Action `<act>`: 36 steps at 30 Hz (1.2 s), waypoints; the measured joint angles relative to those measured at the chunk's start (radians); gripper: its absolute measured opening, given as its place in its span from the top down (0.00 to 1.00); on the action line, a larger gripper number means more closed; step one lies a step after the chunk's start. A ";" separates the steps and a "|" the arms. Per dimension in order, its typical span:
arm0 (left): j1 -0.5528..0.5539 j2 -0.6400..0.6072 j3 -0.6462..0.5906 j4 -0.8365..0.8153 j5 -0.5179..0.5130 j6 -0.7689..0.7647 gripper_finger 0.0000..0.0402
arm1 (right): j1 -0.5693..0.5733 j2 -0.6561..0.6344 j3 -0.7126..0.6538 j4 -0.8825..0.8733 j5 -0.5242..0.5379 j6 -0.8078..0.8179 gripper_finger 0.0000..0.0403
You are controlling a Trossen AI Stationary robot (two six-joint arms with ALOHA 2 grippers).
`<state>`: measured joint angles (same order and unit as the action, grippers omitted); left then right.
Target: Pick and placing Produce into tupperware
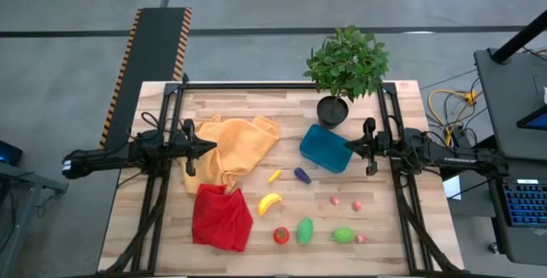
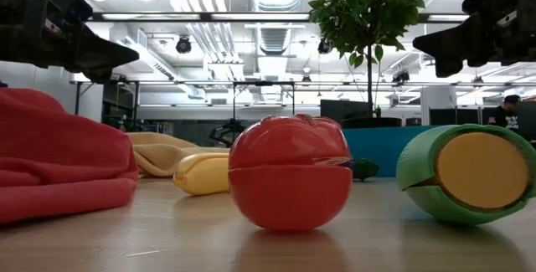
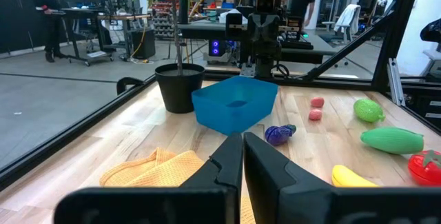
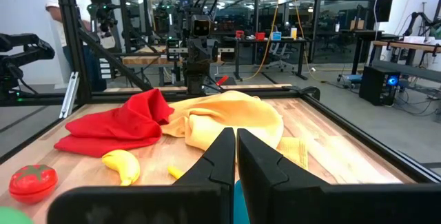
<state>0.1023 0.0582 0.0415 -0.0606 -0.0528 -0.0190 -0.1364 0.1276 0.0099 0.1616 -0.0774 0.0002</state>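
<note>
The teal tupperware (image 1: 326,148) stands on the wooden table, right of centre, with nothing showing in it in the left wrist view (image 3: 234,103). The produce lies loose on the near half: a banana (image 1: 270,203), a small yellow piece (image 1: 274,175), an eggplant (image 1: 302,174), a tomato (image 1: 281,235), two green pieces (image 1: 304,230) (image 1: 343,235) and tiny pink ones (image 1: 335,199). My left gripper (image 1: 214,145) hangs shut above the orange cloth, pointing level toward the table's right. My right gripper (image 1: 348,147) hangs shut at the tupperware's right edge, above it, pointing left.
An orange cloth (image 1: 232,150) and a red cloth (image 1: 221,216) lie crumpled on the table's left half. A potted plant (image 1: 346,64) stands at the far edge just behind the tupperware. Black frame rails (image 1: 389,133) run along the table's sides.
</note>
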 joint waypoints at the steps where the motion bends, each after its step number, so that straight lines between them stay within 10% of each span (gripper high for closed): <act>1: 0.000 0.000 0.000 0.000 0.000 0.000 1.00 | 0.000 0.000 0.000 0.000 0.000 0.000 0.98; 36: 0.000 0.000 -0.001 0.043 -0.001 -0.001 1.00 | 0.000 0.000 0.000 0.024 0.000 0.209 0.97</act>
<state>0.1020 0.0582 0.0402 -0.0172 -0.0534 -0.0202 -0.1362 0.1276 0.0097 0.1852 -0.0772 0.2093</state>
